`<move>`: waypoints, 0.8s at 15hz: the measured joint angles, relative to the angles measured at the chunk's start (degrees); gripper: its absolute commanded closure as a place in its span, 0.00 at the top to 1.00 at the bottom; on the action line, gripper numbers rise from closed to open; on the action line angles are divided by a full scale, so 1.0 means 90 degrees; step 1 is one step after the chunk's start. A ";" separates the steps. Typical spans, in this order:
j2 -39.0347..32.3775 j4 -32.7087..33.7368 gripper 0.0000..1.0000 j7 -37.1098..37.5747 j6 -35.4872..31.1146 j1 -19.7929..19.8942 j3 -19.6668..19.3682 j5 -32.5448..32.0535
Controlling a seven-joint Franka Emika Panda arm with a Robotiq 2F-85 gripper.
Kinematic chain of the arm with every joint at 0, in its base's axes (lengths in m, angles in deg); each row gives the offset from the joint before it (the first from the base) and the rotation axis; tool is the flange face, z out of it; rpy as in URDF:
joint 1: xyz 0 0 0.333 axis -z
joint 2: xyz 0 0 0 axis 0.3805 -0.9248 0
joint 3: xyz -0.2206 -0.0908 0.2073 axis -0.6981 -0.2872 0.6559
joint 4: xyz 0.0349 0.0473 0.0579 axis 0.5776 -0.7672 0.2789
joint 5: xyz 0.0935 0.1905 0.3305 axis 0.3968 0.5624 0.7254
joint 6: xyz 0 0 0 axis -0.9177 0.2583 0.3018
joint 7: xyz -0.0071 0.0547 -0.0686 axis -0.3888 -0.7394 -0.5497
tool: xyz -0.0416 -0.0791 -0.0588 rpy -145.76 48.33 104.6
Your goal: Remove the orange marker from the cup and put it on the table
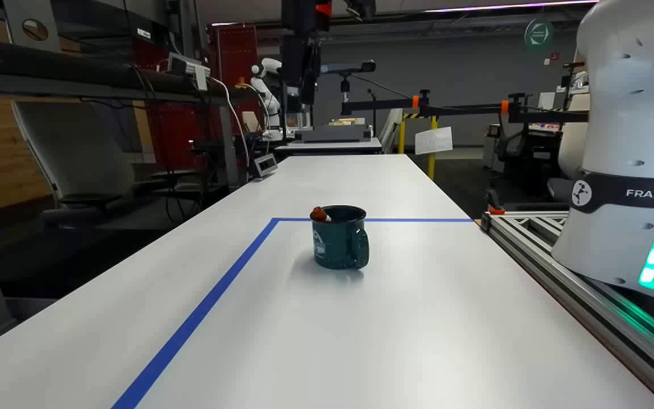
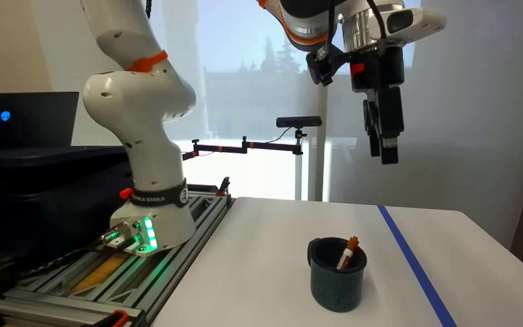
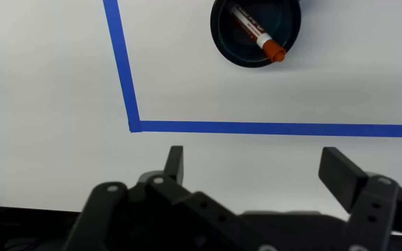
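Observation:
The cup is a dark teal mug standing upright on the white table. It also shows in an exterior view and at the top of the wrist view. The orange marker leans inside the cup, its orange cap on the rim. In the wrist view the marker lies diagonally across the cup's mouth. My gripper is open with nothing between its fingers. In an exterior view the gripper hangs high above the table, apart from the cup.
Blue tape marks the table to one side of the cup and behind it. The robot's base stands on a metal frame along one table edge. A small box-like device sits at the opposite edge. A camera stands on an arm beyond.

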 measured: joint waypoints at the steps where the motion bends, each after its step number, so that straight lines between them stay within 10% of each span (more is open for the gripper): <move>1: 0.0000 0.0002 1.00 0.0000 0.0000 0.0000 0.0000 0.0000; 12: -0.0025 -0.0078 1.00 -0.0486 -0.0193 -0.0126 -0.0155 0.0123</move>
